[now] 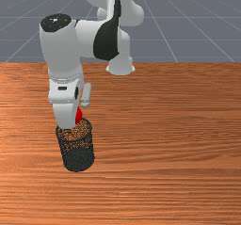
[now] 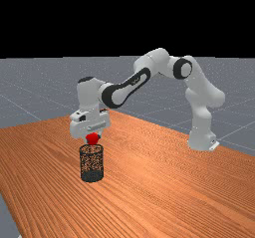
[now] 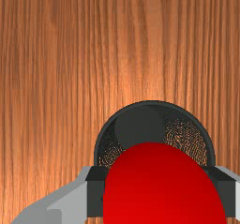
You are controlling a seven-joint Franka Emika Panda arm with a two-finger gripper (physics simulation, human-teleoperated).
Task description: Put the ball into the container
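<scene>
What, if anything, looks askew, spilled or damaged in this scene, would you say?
Nothing stands out. The dark mesh container stands upright on the table, with no damage that I can see, and the red ball is gripped between both fingers of the gripper, above the container's rim, which fits the task.

Simulated space, maybe lab: wooden table (image 2: 159, 192), grey gridded floor (image 2: 30, 87).

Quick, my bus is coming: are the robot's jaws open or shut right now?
Jaws: closed on the ball, one on each side, just above the container.
</scene>
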